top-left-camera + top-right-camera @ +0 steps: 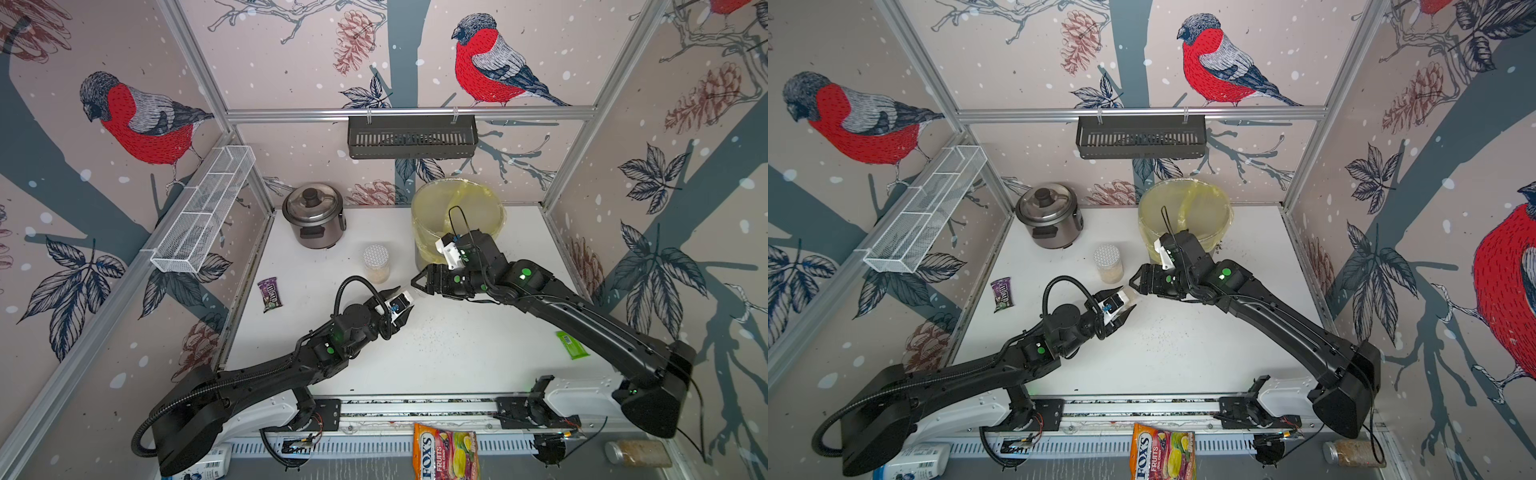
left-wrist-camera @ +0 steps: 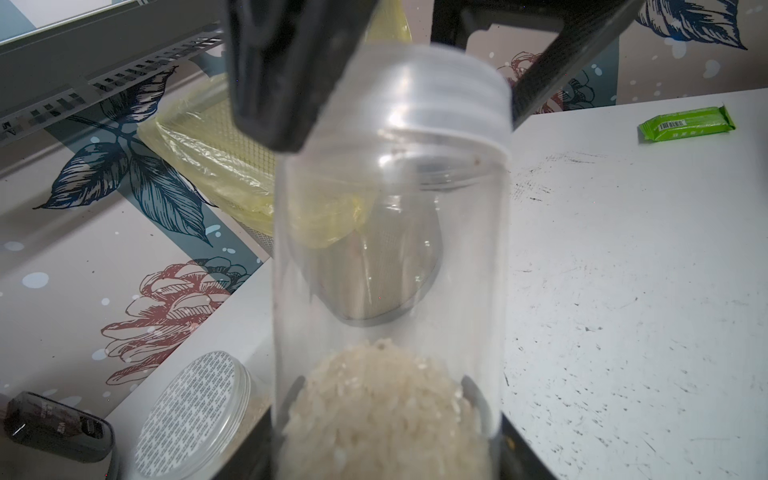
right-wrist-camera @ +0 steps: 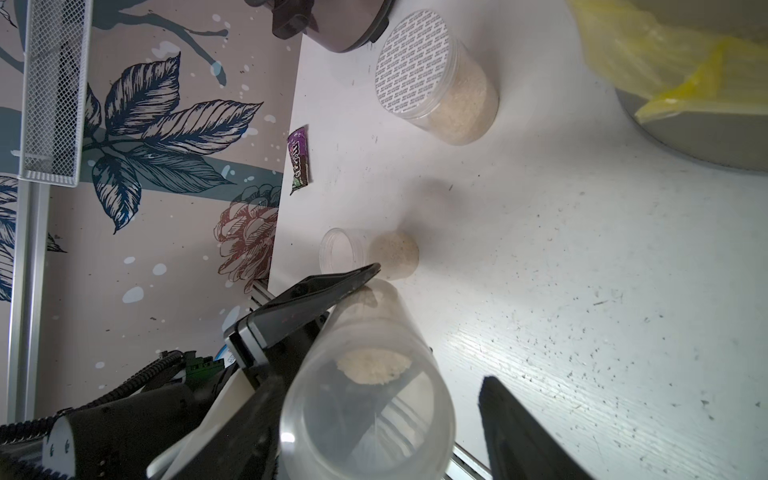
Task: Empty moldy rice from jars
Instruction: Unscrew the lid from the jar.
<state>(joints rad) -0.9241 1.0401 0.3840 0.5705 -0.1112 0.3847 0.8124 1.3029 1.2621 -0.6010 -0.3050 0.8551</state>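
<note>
**Bimanual transfer stage, top and wrist views.**

The left jaws are clamped on the lower body of a narrow clear cylindrical plastic jar [image 2: 390, 249], which is held tilted above the white worktop [image 1: 457, 345]. A small pale off-white mass of moldy rice [image 2: 386, 407] sits at the end of the jar between these jaws.

The jar's clear round lid [image 2: 428, 95] points away from the left jaws and lies between the right jaws. The right jaws stand apart, one finger on each side of the lid. The right wrist view shows a gap between the jar [image 3: 365, 395] and one black finger [image 3: 519, 436].

A second narrow clear jar [image 3: 374, 253], also holding a little beige rice, stands upright on the worktop. It is just past the tip of the left jaws and touches neither pair. The top views do not show it clearly.

A wider clear jar with a silver dotted round lid [image 1: 376, 264] stands upright near the left jaws, off to their side and apart from both pairs. It is visible in both top views.

Behind the right jaws, past the wrist, stands a large translucent round bin lined with a yellow plastic bag [image 1: 417, 224].

A green rectangular wrapper [image 2: 685, 122] lies flat on the worktop, well apart from both pairs of jaws.
</note>
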